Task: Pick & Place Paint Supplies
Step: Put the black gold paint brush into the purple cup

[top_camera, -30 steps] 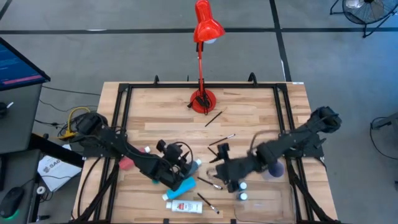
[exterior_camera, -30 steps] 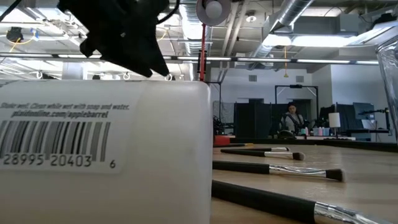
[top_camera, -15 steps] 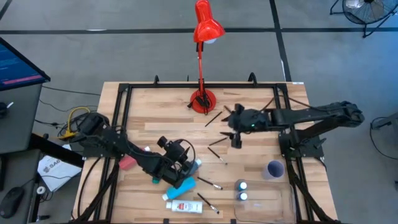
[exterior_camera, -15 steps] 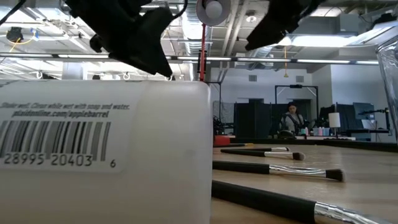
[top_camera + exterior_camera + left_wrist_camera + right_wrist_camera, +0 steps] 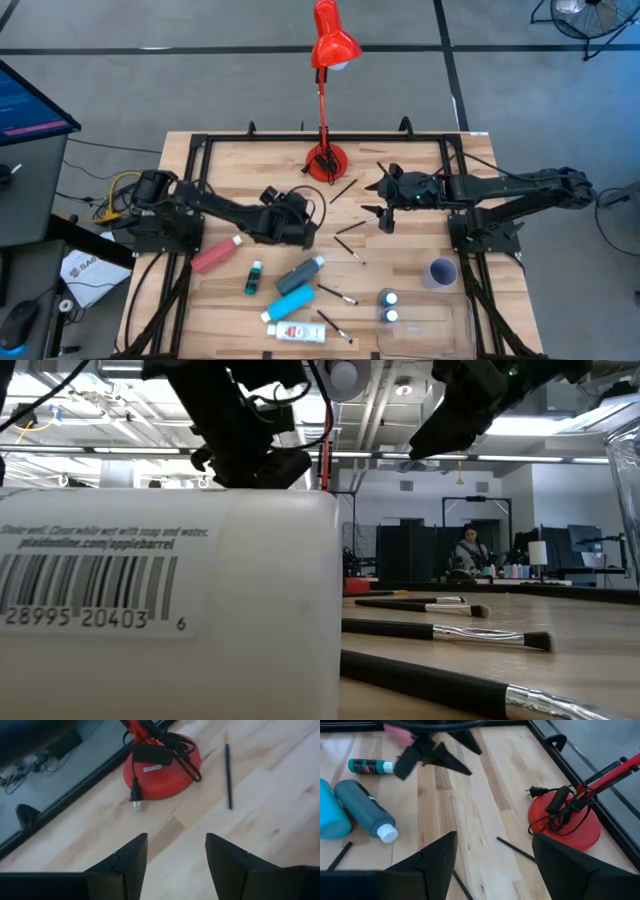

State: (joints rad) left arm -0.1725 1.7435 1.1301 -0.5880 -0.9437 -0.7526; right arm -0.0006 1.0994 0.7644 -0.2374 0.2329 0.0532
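Below open left hand (image 5: 305, 222): bare table, well apart.

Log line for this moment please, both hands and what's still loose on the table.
left hand: open, empty, near lamp base | right hand: open, empty, above brushes | teal bottle, green bottle, pink tube: lying loose

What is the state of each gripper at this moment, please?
Left gripper: open, holding nothing, near the red desk lamp's round base.
Right gripper: open, holding nothing, above the bare wooden table.
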